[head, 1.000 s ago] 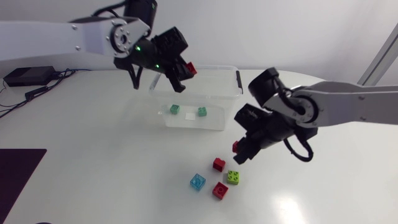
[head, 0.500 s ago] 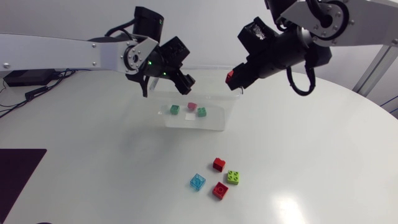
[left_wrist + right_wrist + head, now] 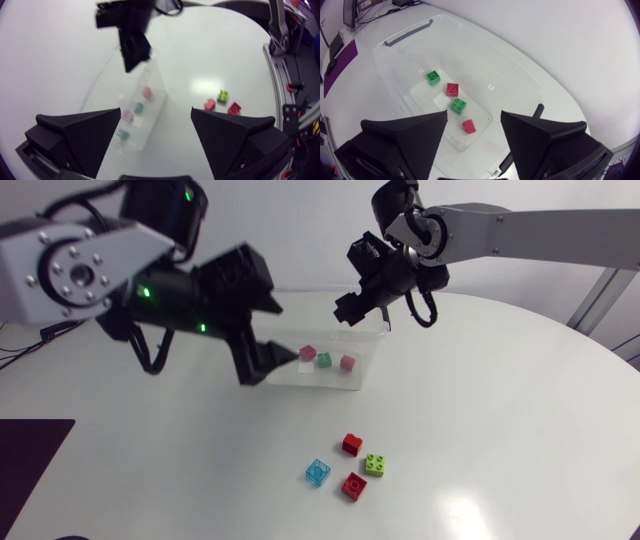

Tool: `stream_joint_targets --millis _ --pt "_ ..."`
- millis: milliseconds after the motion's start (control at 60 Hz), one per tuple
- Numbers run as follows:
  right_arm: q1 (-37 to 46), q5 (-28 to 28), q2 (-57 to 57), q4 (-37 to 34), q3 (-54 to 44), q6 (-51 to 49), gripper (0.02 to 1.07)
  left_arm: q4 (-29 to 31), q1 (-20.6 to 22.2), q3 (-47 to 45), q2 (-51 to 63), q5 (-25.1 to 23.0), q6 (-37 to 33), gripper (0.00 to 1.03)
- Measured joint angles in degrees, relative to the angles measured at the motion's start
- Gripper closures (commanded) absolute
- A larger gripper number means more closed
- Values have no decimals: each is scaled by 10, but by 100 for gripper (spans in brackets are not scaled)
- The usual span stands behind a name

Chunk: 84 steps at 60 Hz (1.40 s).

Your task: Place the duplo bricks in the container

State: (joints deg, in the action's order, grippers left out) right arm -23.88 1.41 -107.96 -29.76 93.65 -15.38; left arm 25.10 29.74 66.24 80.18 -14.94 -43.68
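A clear plastic container (image 3: 314, 377) stands at the table's far middle. Inside it lie two red bricks (image 3: 452, 89) (image 3: 468, 126) and two green ones (image 3: 433, 76) (image 3: 458, 105). My left gripper (image 3: 272, 332) hangs high in front of the container's left end, open and empty. The right gripper (image 3: 362, 308) is over the container's far right corner, also open and empty. On the table in front lie a red brick (image 3: 351, 444), a lime green brick (image 3: 376, 465), a translucent blue brick (image 3: 318, 471) and another red brick (image 3: 353, 486).
A dark mat (image 3: 30, 455) lies at the table's left front edge. In the left wrist view my right arm's gripper (image 3: 131, 35) hangs above the far end of the container (image 3: 150, 122), which is ahead of my left gripper (image 3: 156, 112).
Both grippers have opened and their red bricks now lie in the container. The right arm swung from the loose bricks up over the container. The left arm moved toward the camera.
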Motion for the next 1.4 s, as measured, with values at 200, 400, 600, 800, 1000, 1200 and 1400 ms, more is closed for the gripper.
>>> stream_joint_targets --millis 200,400,600,800,1000,1200,1400 --pt "19 9 72 17 -63 0 7 16 46 -93 20 -10 -86 5" --pt "22 33 256 17 -218 -1 7 14 78 -94 103 -11 -137 7" --pt "17 44 366 13 -375 -12 7 20 115 -93 186 -1 -167 7" --pt "10 46 380 24 -482 -14 7 50 134 -61 235 20 -190 9" --pt "-17 48 378 47 -505 -14 7 80 149 -9 270 48 -209 26" --pt "-32 48 323 86 -505 -14 7 95 167 2 304 67 -222 77" --pt "-42 48 247 138 -505 -29 9 110 169 7 305 69 -224 79"
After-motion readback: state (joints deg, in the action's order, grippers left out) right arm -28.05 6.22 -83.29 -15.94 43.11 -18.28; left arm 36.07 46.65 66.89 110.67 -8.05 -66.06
